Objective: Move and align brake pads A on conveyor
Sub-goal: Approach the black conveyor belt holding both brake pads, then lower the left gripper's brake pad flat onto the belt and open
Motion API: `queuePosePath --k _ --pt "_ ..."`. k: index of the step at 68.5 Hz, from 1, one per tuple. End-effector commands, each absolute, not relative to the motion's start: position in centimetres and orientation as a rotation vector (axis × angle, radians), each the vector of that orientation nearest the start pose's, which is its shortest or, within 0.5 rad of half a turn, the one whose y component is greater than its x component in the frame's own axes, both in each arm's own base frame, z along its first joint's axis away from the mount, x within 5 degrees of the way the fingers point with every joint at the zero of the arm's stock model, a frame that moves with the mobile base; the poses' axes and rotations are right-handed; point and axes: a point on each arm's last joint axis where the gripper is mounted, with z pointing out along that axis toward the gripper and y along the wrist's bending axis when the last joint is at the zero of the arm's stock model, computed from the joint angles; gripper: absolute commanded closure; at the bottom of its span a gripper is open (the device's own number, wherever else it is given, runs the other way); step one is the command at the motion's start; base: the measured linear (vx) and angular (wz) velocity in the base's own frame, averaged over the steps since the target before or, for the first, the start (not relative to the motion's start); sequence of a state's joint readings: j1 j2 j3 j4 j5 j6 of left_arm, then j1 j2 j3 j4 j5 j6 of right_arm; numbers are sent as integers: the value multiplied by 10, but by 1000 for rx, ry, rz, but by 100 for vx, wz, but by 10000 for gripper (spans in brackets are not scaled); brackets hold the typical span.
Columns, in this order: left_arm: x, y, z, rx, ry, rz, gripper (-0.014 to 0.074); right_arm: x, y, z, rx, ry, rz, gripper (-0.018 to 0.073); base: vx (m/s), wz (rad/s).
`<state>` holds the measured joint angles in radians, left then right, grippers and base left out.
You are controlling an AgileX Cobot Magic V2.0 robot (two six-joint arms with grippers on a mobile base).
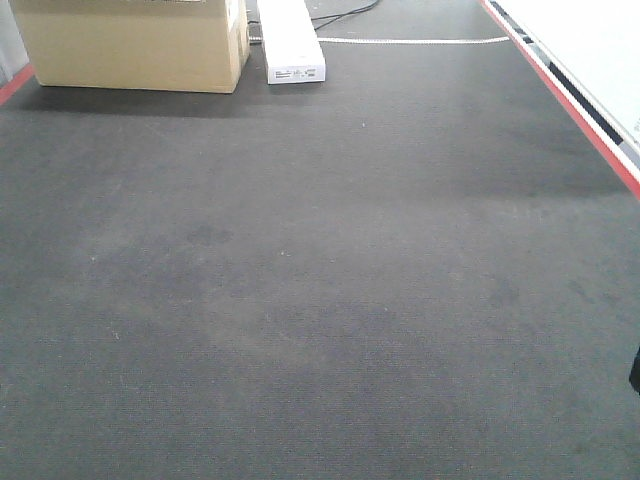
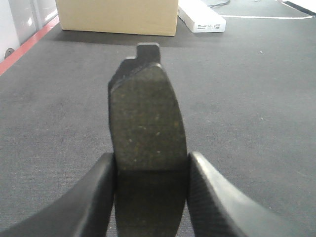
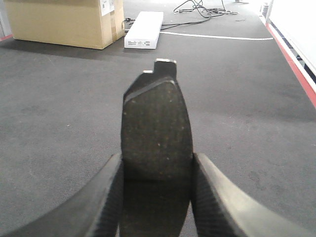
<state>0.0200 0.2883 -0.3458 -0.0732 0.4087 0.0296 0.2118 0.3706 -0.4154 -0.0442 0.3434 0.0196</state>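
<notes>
Dark grey, gritty brake pad (image 2: 148, 123) clamped lengthwise in the left hand (image 2: 150, 165), fingers (image 2: 101, 192) closed against its two long edges, tabbed end pointing away over the belt (image 2: 256, 123). Identical grip by the right hand (image 3: 157, 163) on a second pad (image 3: 157, 123). Both apparently held above the belt. Contact with it not confirmable from the wrist views.

Edge grip presumably chosen to keep the gritty face up and level for laying down, and to leave the long axis usable as an alignment reference. Neither pad nor hand visible in the front view, and no pad lying on the belt there. Judged stage: carrying, placement not yet done.

Surroundings:
- Cardboard box (image 1: 130, 45) and white carton (image 1: 292, 45) at the far end of the belt.
- Cables (image 3: 197, 10) behind the carton.
- White strip (image 1: 410, 41) across the far end.
- Red stripe (image 1: 585, 125) along the right edge.

No obstacle between the hands and the open belt ahead. Place short of the box and carton, and inside the stripe.
</notes>
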Motion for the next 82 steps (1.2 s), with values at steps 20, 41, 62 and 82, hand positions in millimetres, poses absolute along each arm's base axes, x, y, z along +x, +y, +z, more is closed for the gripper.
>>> queuePosePath --k 20,41,62,82 --pt "75 -1 292 -40 1713 -45 603 85 17 316 -196 1648 119 566 0 0" --pt "75 -1 292 -40 1713 -45 603 85 17 316 -196 1648 119 566 0 0" --pt "75 0 299 -43 1637 -42 603 85 17 316 -196 1648 119 566 0 0" --pt "84 0 302 -87 1649 -79 601 85 17 316 -196 1648 119 566 0 0"
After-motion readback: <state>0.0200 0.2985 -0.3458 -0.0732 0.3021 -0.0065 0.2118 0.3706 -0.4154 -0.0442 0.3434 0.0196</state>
